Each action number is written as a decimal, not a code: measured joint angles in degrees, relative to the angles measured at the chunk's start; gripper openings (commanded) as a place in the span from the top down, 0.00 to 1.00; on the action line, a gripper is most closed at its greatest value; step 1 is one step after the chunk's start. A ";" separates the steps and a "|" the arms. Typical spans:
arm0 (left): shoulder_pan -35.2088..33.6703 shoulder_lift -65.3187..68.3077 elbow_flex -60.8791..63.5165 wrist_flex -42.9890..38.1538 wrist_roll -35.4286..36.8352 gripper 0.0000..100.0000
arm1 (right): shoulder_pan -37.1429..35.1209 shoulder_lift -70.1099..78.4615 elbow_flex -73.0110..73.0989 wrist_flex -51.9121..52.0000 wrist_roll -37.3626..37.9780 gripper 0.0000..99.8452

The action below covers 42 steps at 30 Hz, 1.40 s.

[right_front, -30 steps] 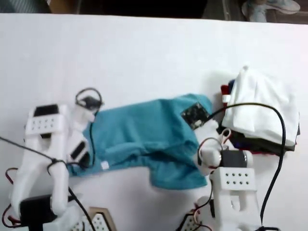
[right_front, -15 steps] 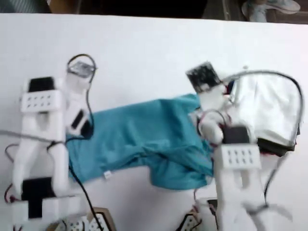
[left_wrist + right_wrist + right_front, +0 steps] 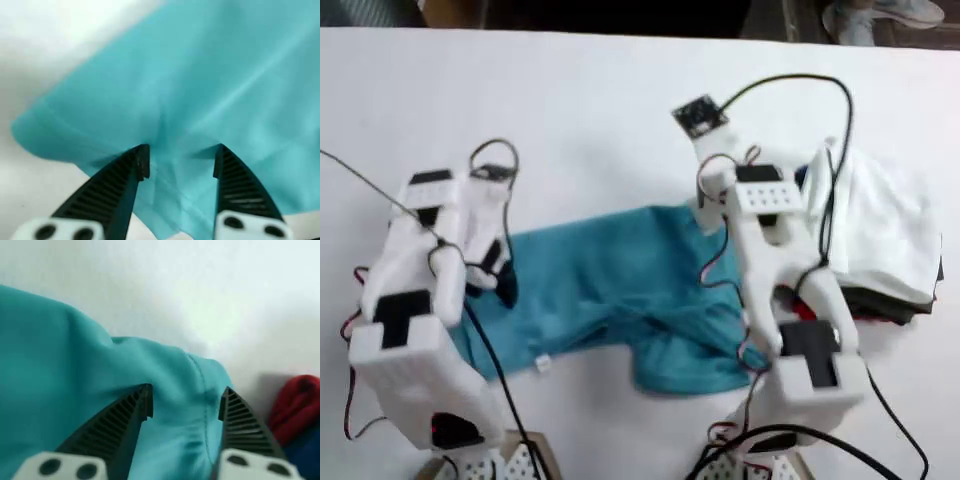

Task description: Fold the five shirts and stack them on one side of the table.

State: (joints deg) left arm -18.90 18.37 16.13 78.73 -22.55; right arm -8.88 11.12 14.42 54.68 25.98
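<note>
Desk (image 3: 620,90): white, carrying everything.
Stack (image 3: 880,215): folded shirts over on the desk's right side, white on top, dark and red layers peeking out underneath.
In the way: the right arm (image 3: 790,290) lies across the right end of the teal shirt (image 3: 610,285) and hides the stack's near-left edge, and black cables (image 3: 790,85) loop above it.
Red cloth (image 3: 295,402): the stack's edge, just beside the right fingers (image 3: 135,412), apart from the teal.
Shirt: rumpled, stretched left to right across the desk's middle, with its right end just beside the stack.
Left fingers (image 3: 132,172): spread apart, tips down at the cloth near the shirt's left hem, a creased ridge of teal between them, nothing pinched.
Right fingers: spread apart too, straddling the shirt's far right corner, a seam running between the tips. I cannot tell whether they touch the cloth.
</note>
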 measured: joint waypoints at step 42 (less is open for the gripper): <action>-0.09 8.00 -35.52 20.66 3.34 0.77 | -0.70 -17.32 1.85 26.02 7.30 0.78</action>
State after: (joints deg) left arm -18.99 26.37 -19.38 99.38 -19.21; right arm -9.58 -6.20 16.26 80.70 33.27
